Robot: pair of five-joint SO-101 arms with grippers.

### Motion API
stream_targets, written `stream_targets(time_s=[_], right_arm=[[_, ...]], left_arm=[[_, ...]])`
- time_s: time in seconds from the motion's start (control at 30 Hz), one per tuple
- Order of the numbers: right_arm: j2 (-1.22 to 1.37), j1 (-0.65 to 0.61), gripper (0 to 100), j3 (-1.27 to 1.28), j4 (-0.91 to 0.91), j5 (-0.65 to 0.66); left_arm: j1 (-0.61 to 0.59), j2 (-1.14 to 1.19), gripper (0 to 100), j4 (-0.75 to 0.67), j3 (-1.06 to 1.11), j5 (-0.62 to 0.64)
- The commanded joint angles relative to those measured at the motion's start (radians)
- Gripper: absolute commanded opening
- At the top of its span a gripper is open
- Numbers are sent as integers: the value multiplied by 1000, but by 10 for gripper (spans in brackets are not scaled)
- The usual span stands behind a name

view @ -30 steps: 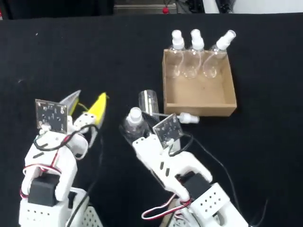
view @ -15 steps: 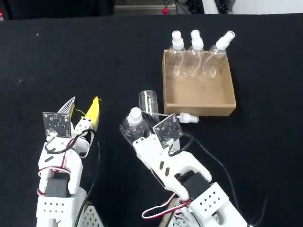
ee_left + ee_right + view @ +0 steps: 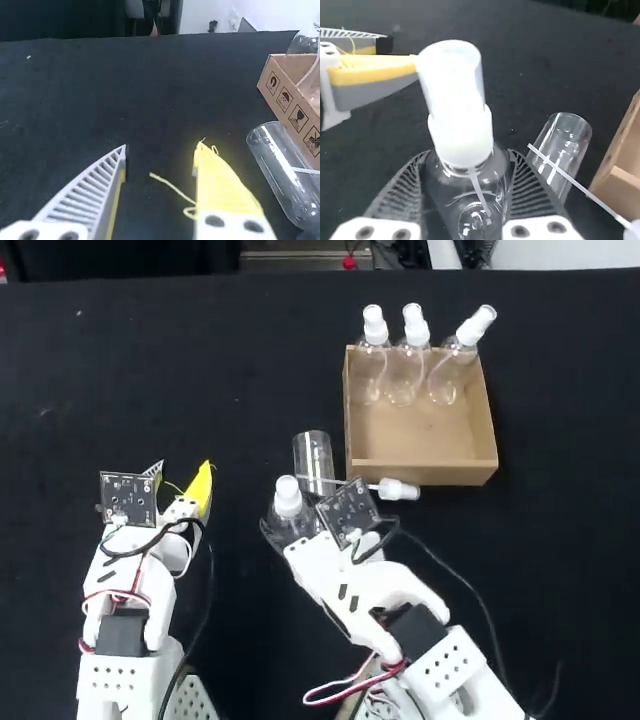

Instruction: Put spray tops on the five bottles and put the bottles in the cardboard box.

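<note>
High view: one box [image 3: 420, 455] holds three capped bottles [image 3: 375, 335] [image 3: 415, 332] [image 3: 468, 335] along its far wall. One bare bottle [image 3: 315, 458] lies just left of the box, and one loose spray top [image 3: 398, 488] lies at its near wall. The right gripper [image 3: 290, 525] clamps one held bottle [image 3: 287, 502], capped and upright. The left gripper [image 3: 180, 480] is spread and empty.

Left wrist view: the left gripper [image 3: 161, 150] holds nothing, with the bare bottle [image 3: 280, 170] to its right.

Right wrist view: both fingers [image 3: 402, 195] of the right gripper [image 3: 467, 165] press the held bottle [image 3: 465, 195].

Robotics lab-type workspace: black-clothed table [image 3: 150, 360] bearing left arm [image 3: 125, 590] and right arm [image 3: 365, 590], white wall [image 3: 260, 12] behind.
</note>
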Motion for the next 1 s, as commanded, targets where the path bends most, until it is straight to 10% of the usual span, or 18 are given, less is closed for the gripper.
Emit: stream_targets(time_s=[0.0, 0.43, 0.97], right_arm=[[-39, -2, 12, -156, 109, -5], [-27, 361, 11, -360, 31, 60], [363, 390, 11, -607, -169, 57]], left_arm=[[-2, 5, 209, 12, 22, -6], [-2, 5, 209, 17, 22, -6], [-2, 5, 209, 18, 22, -6]])
